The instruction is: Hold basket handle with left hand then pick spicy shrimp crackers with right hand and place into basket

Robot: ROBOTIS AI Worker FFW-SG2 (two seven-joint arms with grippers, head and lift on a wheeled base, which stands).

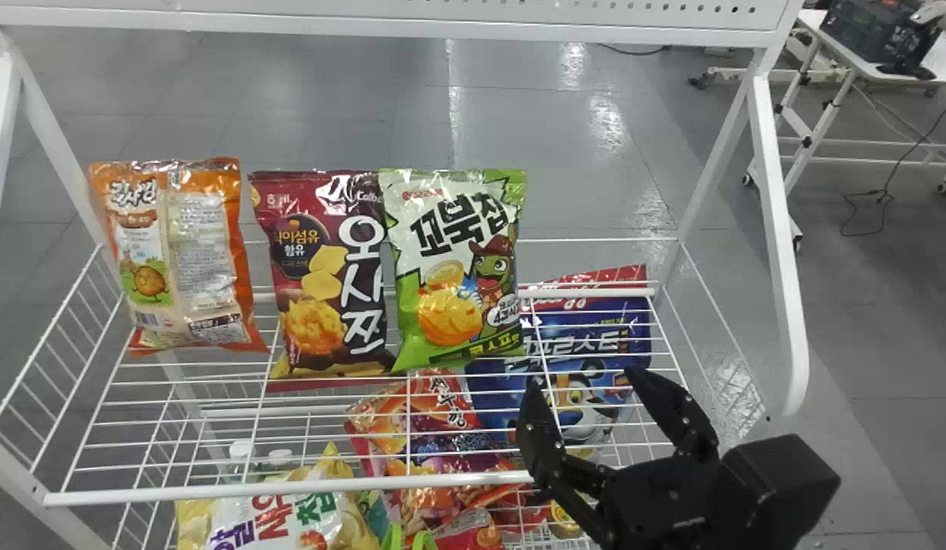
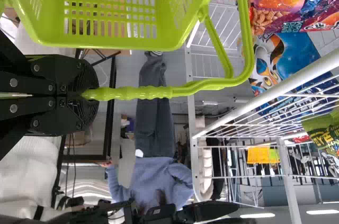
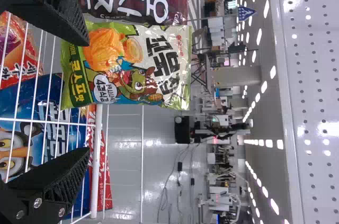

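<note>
The shrimp crackers point(image 1: 426, 396) lie under the wires of the upper shelf point(image 1: 289, 490), next to the blue bag point(image 1: 595, 325). My right gripper point(image 1: 584, 382) sits near that shelf's front edge, fingers spread and holding nothing, with open room between it and the right post point(image 1: 775, 229). My left gripper point(image 2: 87, 94) is clamped on the handle point(image 2: 143, 92) of the basket point(image 2: 100, 43).

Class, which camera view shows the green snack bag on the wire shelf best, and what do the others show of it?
The head view: the green snack bag stands upright, its front whole and uncovered. The right wrist view shows its front sideways, the right gripper overlapping its bottom corner. The left wrist view catches part, cut off at the edge.
</note>
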